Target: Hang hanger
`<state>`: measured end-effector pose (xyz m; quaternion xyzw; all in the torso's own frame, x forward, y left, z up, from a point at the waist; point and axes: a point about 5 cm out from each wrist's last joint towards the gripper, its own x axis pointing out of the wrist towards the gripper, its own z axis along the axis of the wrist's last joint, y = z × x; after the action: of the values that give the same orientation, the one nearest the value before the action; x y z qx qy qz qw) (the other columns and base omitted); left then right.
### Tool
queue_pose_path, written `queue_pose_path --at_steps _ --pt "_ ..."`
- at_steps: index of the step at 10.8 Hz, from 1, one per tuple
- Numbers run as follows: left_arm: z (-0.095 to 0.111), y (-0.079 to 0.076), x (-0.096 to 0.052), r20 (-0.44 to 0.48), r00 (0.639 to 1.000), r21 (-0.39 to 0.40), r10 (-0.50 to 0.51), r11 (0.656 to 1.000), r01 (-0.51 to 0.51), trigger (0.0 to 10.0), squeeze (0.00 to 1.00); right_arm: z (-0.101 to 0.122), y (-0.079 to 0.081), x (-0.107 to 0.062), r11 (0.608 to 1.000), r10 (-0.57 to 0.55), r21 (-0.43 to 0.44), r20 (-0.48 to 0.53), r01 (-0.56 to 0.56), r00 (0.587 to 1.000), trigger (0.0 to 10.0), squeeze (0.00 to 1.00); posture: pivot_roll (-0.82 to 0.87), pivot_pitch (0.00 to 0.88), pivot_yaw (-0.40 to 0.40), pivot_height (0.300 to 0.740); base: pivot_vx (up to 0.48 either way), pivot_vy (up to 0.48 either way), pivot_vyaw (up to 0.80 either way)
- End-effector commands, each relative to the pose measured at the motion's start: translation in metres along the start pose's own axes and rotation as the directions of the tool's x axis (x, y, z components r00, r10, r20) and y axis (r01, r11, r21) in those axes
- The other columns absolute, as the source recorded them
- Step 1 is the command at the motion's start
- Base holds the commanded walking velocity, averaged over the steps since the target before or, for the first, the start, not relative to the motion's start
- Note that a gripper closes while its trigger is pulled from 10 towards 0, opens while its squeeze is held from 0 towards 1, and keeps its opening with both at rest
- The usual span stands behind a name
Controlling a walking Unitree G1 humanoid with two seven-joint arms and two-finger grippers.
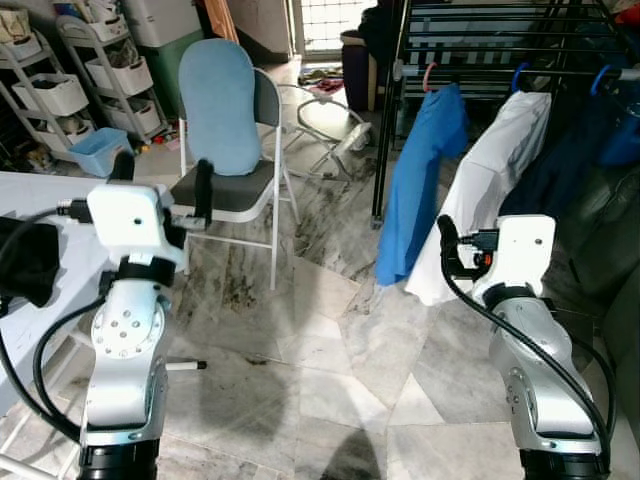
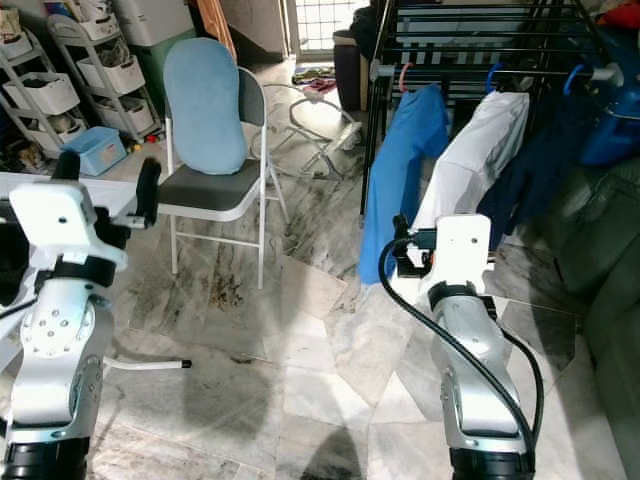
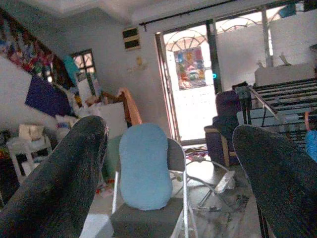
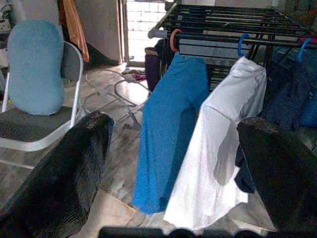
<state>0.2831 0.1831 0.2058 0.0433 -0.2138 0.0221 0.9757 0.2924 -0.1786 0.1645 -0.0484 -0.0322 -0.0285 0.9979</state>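
Observation:
A black drying rack (image 1: 500, 40) stands ahead on the right. From its front rail hang a blue shirt (image 1: 420, 180) on an orange hanger hook (image 1: 430, 77), a white shirt (image 1: 480, 190) on a blue hanger hook (image 1: 519, 75), and a dark navy garment (image 1: 570, 150) on another blue hook (image 1: 600, 78). My right gripper (image 4: 173, 130) is open and holds nothing; it points at the blue and white shirts from a short way off. My left gripper (image 1: 163, 180) is raised, open and without a load, and faces the chair.
A grey folding chair with a blue cushion (image 1: 225, 110) stands ahead left. A white table (image 1: 40, 200) with a dark cloth (image 1: 25, 260) is at my left, with shelving (image 1: 90, 70) behind it. A dark sofa (image 1: 610, 250) lies at the right. Marble floor stretches between the chair and the rack.

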Motion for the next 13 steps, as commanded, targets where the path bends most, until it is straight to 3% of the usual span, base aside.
queue_pose_path --at_steps 1,5,7,8,9,13 --pt "-0.002 0.008 -0.001 -0.001 0.999 -0.003 0.039 0.999 -0.039 10.0 1.00 0.000 0.002 0.003 1.000 0.001 0.006 0.003 -0.001 1.000 10.0 1.00 -0.11 0.000 0.100 0.740 0.000 0.000 0.00" --pt "-0.004 0.019 0.008 -0.023 0.997 -0.091 0.079 0.993 -0.081 10.0 1.00 0.000 0.003 0.005 1.000 0.007 0.016 0.004 -0.007 1.000 10.0 1.00 -0.11 0.000 0.096 0.740 0.000 0.000 0.00" --pt "-0.006 0.026 0.010 -0.036 0.995 -0.097 0.097 0.990 -0.100 10.0 1.00 -0.001 0.005 0.005 1.000 0.016 0.025 0.001 -0.016 1.000 10.0 1.00 -0.12 0.000 0.100 0.740 0.000 0.000 0.00" --pt "-0.005 0.026 0.010 -0.026 0.996 -0.119 0.089 0.989 -0.091 0.0 0.42 -0.003 0.007 0.004 0.999 0.019 0.030 -0.005 -0.019 1.000 10.0 1.00 -0.12 0.000 0.098 0.740 0.000 0.000 0.00" --pt "-0.006 0.026 0.009 -0.036 0.994 -0.130 0.099 0.986 -0.103 0.0 0.00 -0.003 0.007 0.004 0.999 0.021 0.031 -0.007 -0.021 1.000 10.0 1.00 -0.12 0.000 0.098 0.740 0.000 0.000 0.00" --pt "-0.013 0.027 0.009 -0.095 0.992 -0.096 0.082 0.991 -0.091 0.0 0.00 -0.004 0.007 0.005 0.999 0.027 0.037 -0.012 -0.026 1.000 10.0 1.00 -0.12 0.000 0.095 0.740 0.000 0.000 0.00"
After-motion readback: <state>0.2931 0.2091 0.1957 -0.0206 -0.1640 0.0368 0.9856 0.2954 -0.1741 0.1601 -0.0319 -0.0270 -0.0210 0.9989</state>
